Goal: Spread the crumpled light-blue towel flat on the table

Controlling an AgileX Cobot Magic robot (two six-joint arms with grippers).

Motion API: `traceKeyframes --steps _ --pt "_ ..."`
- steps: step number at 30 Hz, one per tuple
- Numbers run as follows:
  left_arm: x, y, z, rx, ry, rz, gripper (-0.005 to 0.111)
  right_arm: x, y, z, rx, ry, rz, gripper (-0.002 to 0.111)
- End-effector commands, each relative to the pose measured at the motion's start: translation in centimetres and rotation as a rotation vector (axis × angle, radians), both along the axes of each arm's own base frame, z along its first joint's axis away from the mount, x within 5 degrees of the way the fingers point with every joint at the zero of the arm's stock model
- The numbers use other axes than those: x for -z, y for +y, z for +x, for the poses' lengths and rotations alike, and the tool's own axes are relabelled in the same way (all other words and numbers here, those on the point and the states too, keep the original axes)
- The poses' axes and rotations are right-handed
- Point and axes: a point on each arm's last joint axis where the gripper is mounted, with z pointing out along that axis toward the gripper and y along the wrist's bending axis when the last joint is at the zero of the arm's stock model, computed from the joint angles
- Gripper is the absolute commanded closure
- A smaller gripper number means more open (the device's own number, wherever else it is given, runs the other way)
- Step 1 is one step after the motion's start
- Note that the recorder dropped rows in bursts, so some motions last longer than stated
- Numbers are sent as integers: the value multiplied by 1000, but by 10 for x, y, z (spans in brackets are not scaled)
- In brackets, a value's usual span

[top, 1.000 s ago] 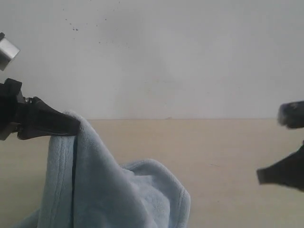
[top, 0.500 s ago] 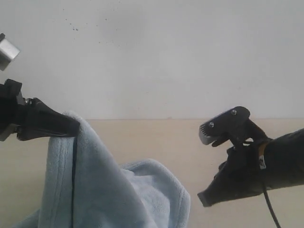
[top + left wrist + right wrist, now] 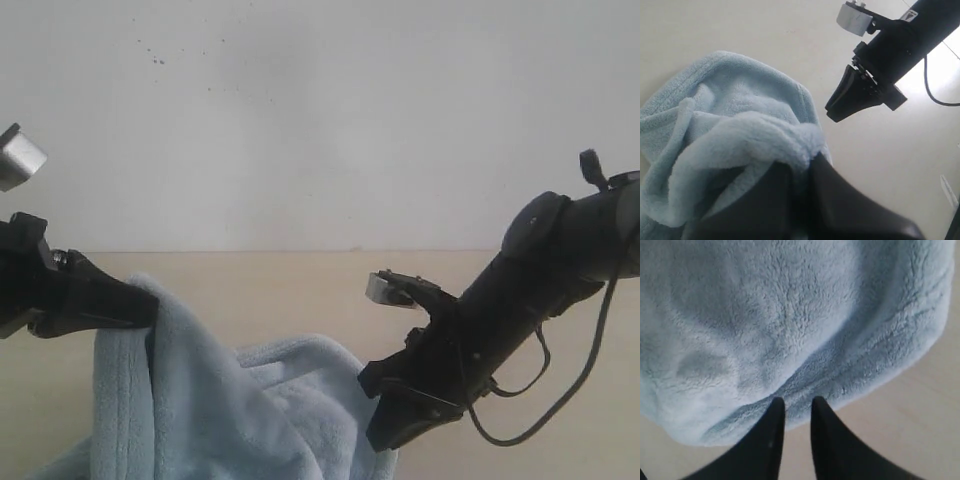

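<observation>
The pale light-blue towel point(image 3: 230, 410) hangs bunched from my left gripper point(image 3: 150, 305), which is shut on a raised fold of it above the beige table point(image 3: 300, 285). In the left wrist view the fleecy towel point(image 3: 735, 110) bulges out of the closed dark fingers of that gripper point(image 3: 807, 161). My right gripper point(image 3: 385, 425) points down at the towel's right lower edge. In the right wrist view the right gripper point(image 3: 795, 402) shows a narrow gap between its fingertips, with nothing in it. The tips sit just at the hemmed edge of the towel point(image 3: 790, 315). The white tag is not visible.
A white wall point(image 3: 320, 120) rises behind the table's far edge. Bare table point(image 3: 925, 420) lies to the right of the towel. The right arm point(image 3: 890, 55) reaches in close to the towel in the left wrist view.
The right arm has swung in from the right edge and dropped its gripper to the towel's right edge. The left gripper, still holding the towel, has sunk slightly.
</observation>
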Motion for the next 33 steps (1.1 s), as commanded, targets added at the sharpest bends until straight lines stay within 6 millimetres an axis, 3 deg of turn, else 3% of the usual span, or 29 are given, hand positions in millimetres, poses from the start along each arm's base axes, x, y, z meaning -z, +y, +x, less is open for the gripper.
traceKeyframes --steps 1,3,9,16,22,24,31,33 --pt "-1 -1 1 -16 0 -28 103 8 -2 13 26 -71 -13 60" --pt "-1 -1 1 -16 0 -28 103 10 -4 19 53 -129 -37 55" --pt "-1 -1 1 -15 -8 -26 103 13 -9 31 144 -225 -101 55" --pt "-1 -1 1 -12 -12 -23 103 33 -9 32 146 -177 -117 55" --pt "-1 -1 1 -12 -12 -23 103 34 -5 30 101 -174 -91 56" --pt "-1 -1 1 -12 -12 -23 103 35 -4 28 84 -156 -70 62" --pt "-1 -1 1 -12 -12 -23 103 34 0 24 51 -122 -29 108" --pt "-1 -1 1 -12 -12 -23 103 34 0 24 48 -118 -27 108"
